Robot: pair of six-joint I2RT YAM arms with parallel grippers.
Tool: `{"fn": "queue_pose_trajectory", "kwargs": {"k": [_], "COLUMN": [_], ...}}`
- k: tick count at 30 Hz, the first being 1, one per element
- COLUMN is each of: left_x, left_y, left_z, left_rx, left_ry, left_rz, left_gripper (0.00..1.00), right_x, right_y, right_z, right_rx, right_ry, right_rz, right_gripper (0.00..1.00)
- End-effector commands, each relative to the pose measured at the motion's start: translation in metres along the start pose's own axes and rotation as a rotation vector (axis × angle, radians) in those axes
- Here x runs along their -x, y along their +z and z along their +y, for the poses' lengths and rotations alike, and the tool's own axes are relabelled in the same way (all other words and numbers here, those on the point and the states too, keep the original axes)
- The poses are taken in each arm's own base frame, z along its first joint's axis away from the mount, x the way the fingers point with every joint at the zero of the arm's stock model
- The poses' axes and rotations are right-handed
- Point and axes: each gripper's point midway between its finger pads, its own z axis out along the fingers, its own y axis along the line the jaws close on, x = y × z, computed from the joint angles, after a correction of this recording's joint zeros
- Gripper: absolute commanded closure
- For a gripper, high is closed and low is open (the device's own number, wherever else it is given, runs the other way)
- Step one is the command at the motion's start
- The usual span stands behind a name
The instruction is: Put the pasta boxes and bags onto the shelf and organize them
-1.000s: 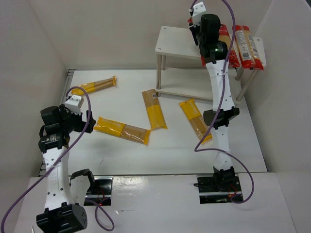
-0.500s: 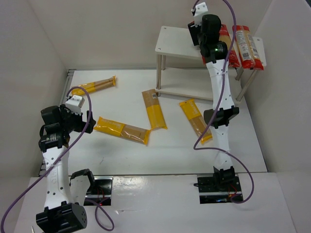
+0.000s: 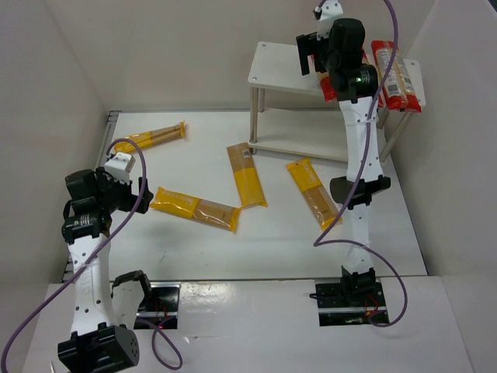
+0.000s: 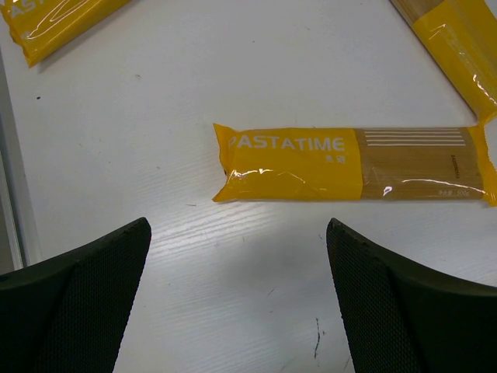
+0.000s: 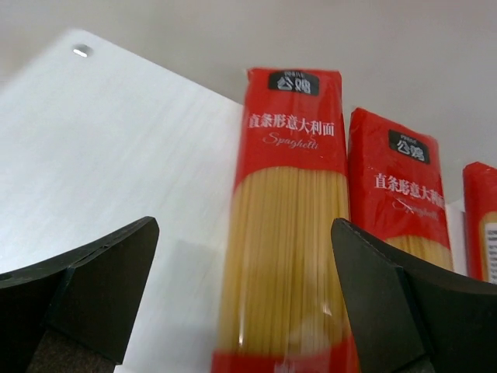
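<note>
The white shelf [image 3: 278,68] stands at the back right. Three red spaghetti packs lie side by side on its top board [image 5: 101,155]: one [image 5: 291,225] straight below my right gripper [image 5: 245,227], a second [image 5: 396,194] and a third [image 5: 481,217] to its right. My right gripper [image 3: 311,54] hovers open above the first pack and holds nothing. Several yellow packs lie on the table, at the back left [image 3: 151,136], the centre left [image 3: 194,208], the middle [image 3: 247,175] and the right [image 3: 311,190]. My left gripper [image 4: 238,225] is open just short of the centre-left pack [image 4: 349,163].
The shelf's lower board [image 3: 311,149] sits behind the middle yellow packs, between thin metal legs [image 3: 255,116]. White walls close in the table on the left, back and right. More yellow packs show at the corners of the left wrist view, top left [image 4: 62,23] and top right [image 4: 458,39].
My right gripper has opened and let go of the red pack on the shelf's top board, then lifted away a little. The left arm has not moved.
</note>
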Motion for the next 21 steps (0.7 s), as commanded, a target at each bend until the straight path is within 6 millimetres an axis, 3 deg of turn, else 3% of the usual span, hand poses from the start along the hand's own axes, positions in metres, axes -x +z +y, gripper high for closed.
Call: {"fn": "queue_pose_trajectory", "kwargs": {"k": [1, 3, 5, 6, 7, 9, 10, 11, 13, 14, 15, 16, 17, 19, 21], "left_x": [0.021, 0.021, 0.019, 0.021, 0.021, 0.021, 0.022, 0.022, 0.022, 0.022, 0.024, 0.024, 0.024, 0.028, 0.028], "left_y": [-0.008, -0.008, -0.008, -0.010, -0.010, -0.010, -0.012, -0.012, -0.012, -0.012, -0.014, -0.014, -0.014, -0.018, -0.018], "left_z": [-0.002, -0.002, -0.003, -0.004, -0.004, -0.004, -0.004, -0.004, -0.004, -0.004, -0.005, -0.005, -0.005, -0.004, -0.003], "left_rx": [-0.010, -0.010, -0.013, -0.010, -0.010, -0.010, -0.007, -0.007, -0.007, -0.007, -0.004, -0.004, -0.005, 0.010, 0.017], "left_ry": [0.043, 0.043, 0.039, 0.043, 0.043, 0.043, 0.049, 0.049, 0.049, 0.049, 0.053, 0.053, 0.043, 0.052, 0.032], "left_rz": [-0.066, -0.066, -0.058, -0.066, -0.066, -0.066, -0.075, -0.075, -0.075, -0.075, -0.082, -0.082, -0.082, -0.096, -0.093], "left_gripper": [0.01, 0.01, 0.01, 0.01, 0.01, 0.01, 0.01, 0.01, 0.01, 0.01, 0.01, 0.01, 0.01, 0.01, 0.01], "right_x": [0.073, 0.071, 0.084, 0.078, 0.087, 0.076, 0.078, 0.062, 0.051, 0.033, 0.026, 0.033, 0.007, -0.003, -0.034], "right_y": [-0.082, -0.090, -0.113, -0.112, -0.128, -0.130, -0.144, -0.139, -0.143, -0.148, -0.150, -0.150, -0.164, -0.174, -0.189], "right_z": [0.002, 0.010, 0.010, 0.014, 0.011, 0.016, 0.016, 0.024, 0.028, 0.032, 0.036, 0.035, 0.038, 0.038, 0.044], "right_rx": [0.051, 0.080, 0.089, 0.106, 0.112, 0.133, 0.150, 0.174, 0.198, 0.207, 0.222, 0.215, 0.220, 0.207, 0.223], "right_ry": [0.067, 0.087, 0.104, 0.113, 0.115, 0.129, 0.128, 0.133, 0.130, 0.136, 0.146, 0.160, 0.157, 0.185, 0.189], "right_rz": [-0.166, -0.142, -0.167, -0.144, -0.166, -0.121, -0.124, -0.067, -0.031, 0.028, 0.040, -0.013, 0.023, 0.003, 0.060], "right_gripper": [0.00, 0.00, 0.00, 0.00, 0.00, 0.00, 0.00, 0.00, 0.00, 0.00, 0.00, 0.00, 0.00, 0.00, 0.00]}}
